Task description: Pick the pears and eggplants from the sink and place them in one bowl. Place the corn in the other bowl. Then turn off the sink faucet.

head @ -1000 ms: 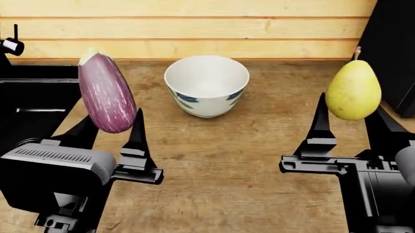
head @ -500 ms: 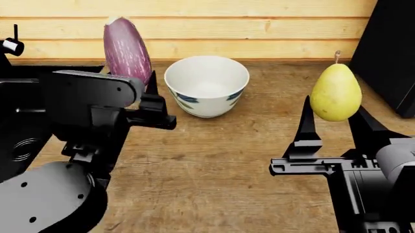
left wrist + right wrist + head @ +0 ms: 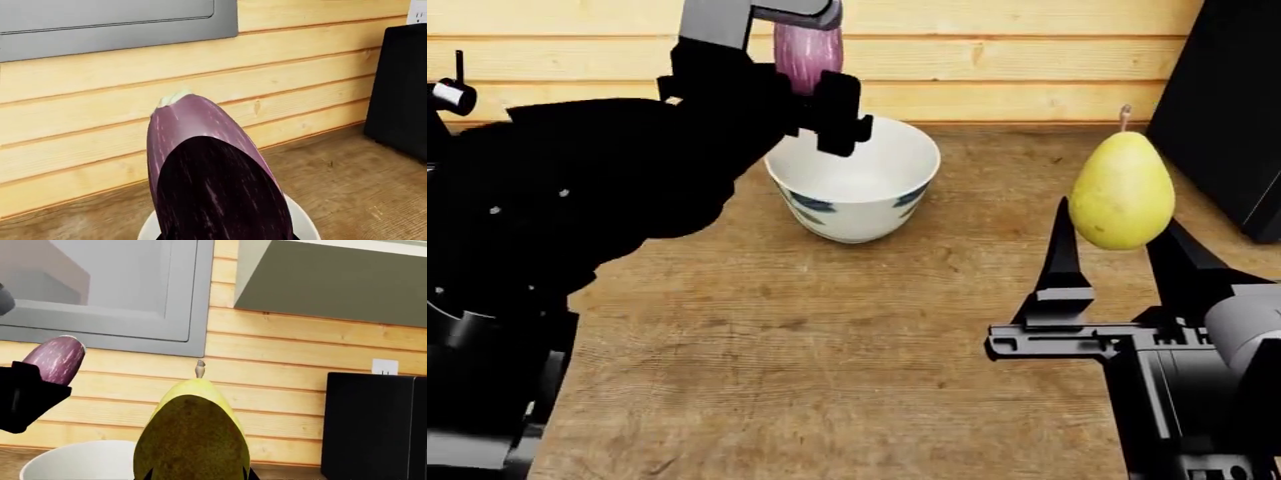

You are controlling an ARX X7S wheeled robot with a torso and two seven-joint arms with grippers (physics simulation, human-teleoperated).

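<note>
Left gripper [image 3: 806, 75] clamped on striped pinkish-purple eggplant [image 3: 806, 48], upright, right above white ceramic bowl with blue flowers [image 3: 853, 178] on wooden counter [image 3: 827, 340]. Right gripper [image 3: 1121, 245] pinching yellow-green pear [image 3: 1121, 194], stem up, well right of bowl.

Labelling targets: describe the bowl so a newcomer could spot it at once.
On the wooden countertop, near the plank back wall, stands a deep white ceramic bowl with blue flowers and green leaves painted outside. The left gripper holds a striped purple eggplant above its rim; it is the only dish in view, and it looks empty.
</note>
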